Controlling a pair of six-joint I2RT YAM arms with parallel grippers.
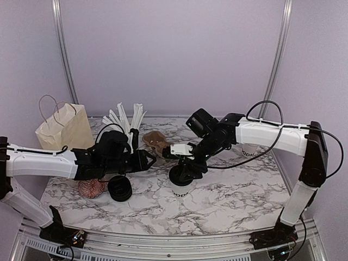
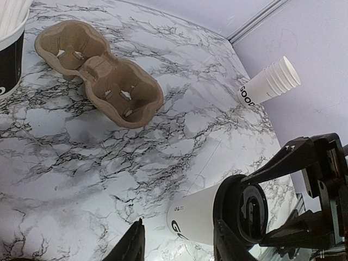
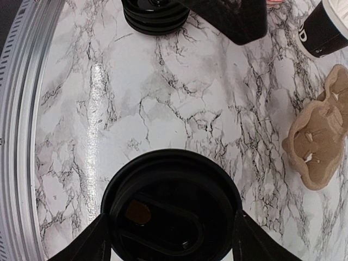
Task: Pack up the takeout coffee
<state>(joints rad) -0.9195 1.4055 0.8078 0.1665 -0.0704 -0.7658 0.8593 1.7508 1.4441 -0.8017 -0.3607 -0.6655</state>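
Observation:
One takeout coffee [image 1: 181, 191], a white paper cup with black lettering and a round black lid [image 3: 171, 206], stands at mid-table. My right gripper [image 1: 182, 173] is above it, and in the right wrist view its fingertips lie against the lid's rim on both sides [image 3: 169, 217]. In the left wrist view the same cup [image 2: 198, 215] shows a short way ahead of my left gripper [image 2: 179, 219], which stands open and holds nothing. In the top view that left gripper [image 1: 148, 159] hangs just left of the cup, apart from it.
A brown pulp cup carrier [image 1: 155, 141] lies behind the cup. A stack of black lids [image 1: 119, 189] and a red-patterned bowl [image 1: 91, 187] sit front left. A paper bag [image 1: 64, 128], a black cup of white sticks [image 1: 128, 128] and stacked white cups [image 2: 269, 84] stand at the back.

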